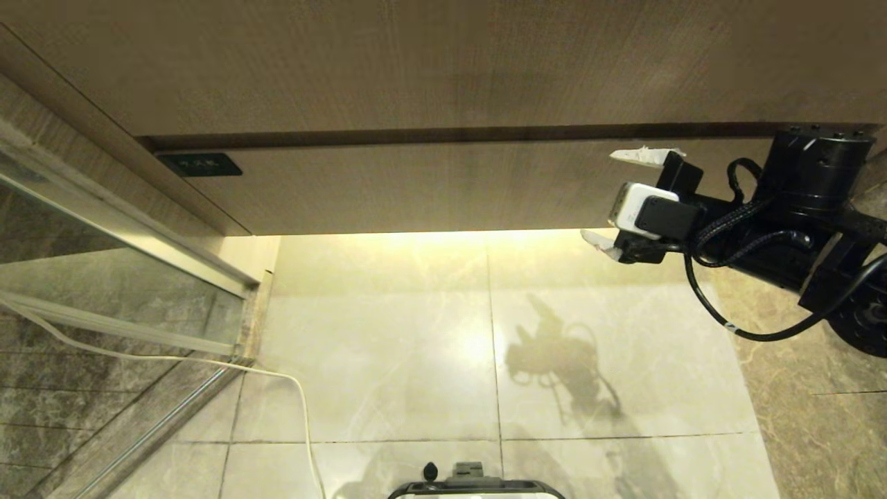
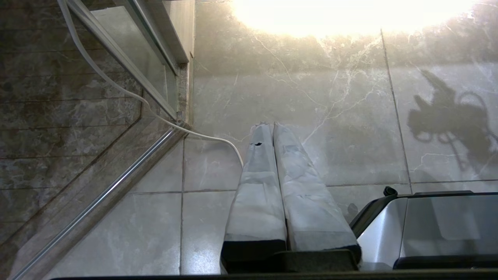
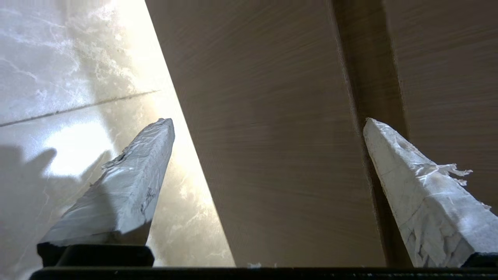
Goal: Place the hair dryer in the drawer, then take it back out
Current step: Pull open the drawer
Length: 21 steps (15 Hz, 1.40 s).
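The right gripper (image 1: pixel 613 202) was spread wide and empty, fingers straddling the shut drawer (image 1: pixel 429 187) front near its right end. Bare floor tile (image 1: pixel 388 360) below. Hair dryer wasn't visible.

Black right arm (image 1: pixel 811 208), looped black cables, white camera block, white-taped tapered fingers (image 3: pixel 124 186)

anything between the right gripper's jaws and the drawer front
Nothing: in the right wrist view the right gripper, jaws wide open, faces the bare drawer front.
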Available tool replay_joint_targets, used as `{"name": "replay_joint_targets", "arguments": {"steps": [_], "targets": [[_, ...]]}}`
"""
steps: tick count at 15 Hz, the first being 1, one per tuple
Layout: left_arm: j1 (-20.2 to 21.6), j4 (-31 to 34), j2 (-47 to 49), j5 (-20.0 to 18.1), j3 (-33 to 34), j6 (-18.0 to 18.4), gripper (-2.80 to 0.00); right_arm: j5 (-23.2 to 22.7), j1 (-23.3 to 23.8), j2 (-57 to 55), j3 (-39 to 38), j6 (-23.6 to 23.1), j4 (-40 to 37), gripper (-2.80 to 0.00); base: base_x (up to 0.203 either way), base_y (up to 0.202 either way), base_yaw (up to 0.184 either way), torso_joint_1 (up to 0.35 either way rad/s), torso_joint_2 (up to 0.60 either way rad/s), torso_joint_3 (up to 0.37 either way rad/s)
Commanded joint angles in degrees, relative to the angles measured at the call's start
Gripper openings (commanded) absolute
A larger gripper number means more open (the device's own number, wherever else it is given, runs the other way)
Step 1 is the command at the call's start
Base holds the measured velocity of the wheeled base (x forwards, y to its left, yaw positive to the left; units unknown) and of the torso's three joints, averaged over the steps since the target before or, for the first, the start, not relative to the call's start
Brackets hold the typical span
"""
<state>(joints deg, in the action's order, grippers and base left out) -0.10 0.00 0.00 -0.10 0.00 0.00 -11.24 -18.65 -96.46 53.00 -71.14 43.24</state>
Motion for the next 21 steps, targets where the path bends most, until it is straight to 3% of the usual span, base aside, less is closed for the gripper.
{"name": "replay_joint_targets", "arguments": {"steps": [1, 14, 17, 21], "targets": [[0.01, 0.0, 0.0, 0.01, 0.09, 0.0, -2.8, -0.94, 0.36, -1.07, 1.52, -0.56, 0.18, 0.0, 0.0, 0.0, 0.0, 0.0, 0.0, 0.0], [0.01, 0.0, 0.0, 0.01, 0.09, 0.0, -2.8, -0.39, 0.79, -12.07, 12.54, -0.63, 0.5, 0.0, 0.0, 0.0, 0.0, 0.0, 0.0, 0.0], [0.01, 0.0, 0.0, 0.01, 0.09, 0.0, -2.8, -0.37, 1.64, -13.31, 11.82, -1.97, 2.75, 0.0, 0.0, 0.0, 0.0, 0.0, 0.0, 0.0], [0.01, 0.0, 0.0, 0.01, 0.09, 0.0, -2.8, -0.16, 2.69, -12.93, 10.79, -1.72, -2.44, 0.0, 0.0, 0.0, 0.0, 0.0, 0.0, 0.0]]}}
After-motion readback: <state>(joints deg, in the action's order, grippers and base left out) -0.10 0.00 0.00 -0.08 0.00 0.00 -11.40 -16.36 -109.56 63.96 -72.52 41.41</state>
